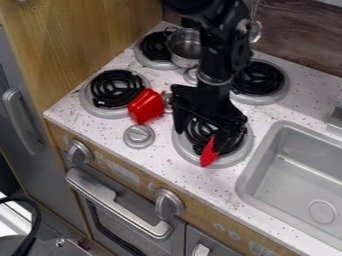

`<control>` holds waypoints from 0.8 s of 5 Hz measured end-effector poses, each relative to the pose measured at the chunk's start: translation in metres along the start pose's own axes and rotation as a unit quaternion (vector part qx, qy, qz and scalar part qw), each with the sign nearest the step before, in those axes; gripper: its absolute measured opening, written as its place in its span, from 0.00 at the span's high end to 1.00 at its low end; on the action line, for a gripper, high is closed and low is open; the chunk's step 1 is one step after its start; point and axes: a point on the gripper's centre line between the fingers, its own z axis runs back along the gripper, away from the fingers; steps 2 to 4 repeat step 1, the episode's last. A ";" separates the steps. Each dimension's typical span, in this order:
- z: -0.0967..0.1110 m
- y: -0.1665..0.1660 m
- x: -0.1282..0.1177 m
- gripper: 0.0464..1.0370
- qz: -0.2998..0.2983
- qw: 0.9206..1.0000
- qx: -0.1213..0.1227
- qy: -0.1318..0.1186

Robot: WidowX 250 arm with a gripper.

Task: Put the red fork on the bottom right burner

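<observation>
The gripper [202, 136] hangs low over the bottom right burner [243, 148], its two fingers spread apart to the left and right. Between them the black coil shows. The red fork [209, 153] lies on this burner's front part, close beside the right finger and pointing toward the front rim. Its upper end is hidden by the gripper or blends into the dark coil; whether it touches the finger I cannot tell.
A red toy pepper [145, 106] lies beside the bottom left burner [116, 89]. A metal pot [184, 47] stands near the back left burner [155, 46]. The sink [294, 175] is at right, and a round metal piece [139, 136] sits near the front edge.
</observation>
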 end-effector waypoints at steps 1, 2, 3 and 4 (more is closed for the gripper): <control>0.010 0.010 -0.016 0.04 -0.003 1.000 -0.010 0.009; 0.010 0.010 -0.016 0.04 -0.003 1.000 -0.010 0.009; 0.010 0.010 -0.016 0.04 -0.003 1.000 -0.010 0.009; 0.010 0.010 -0.016 0.04 -0.003 1.000 -0.010 0.009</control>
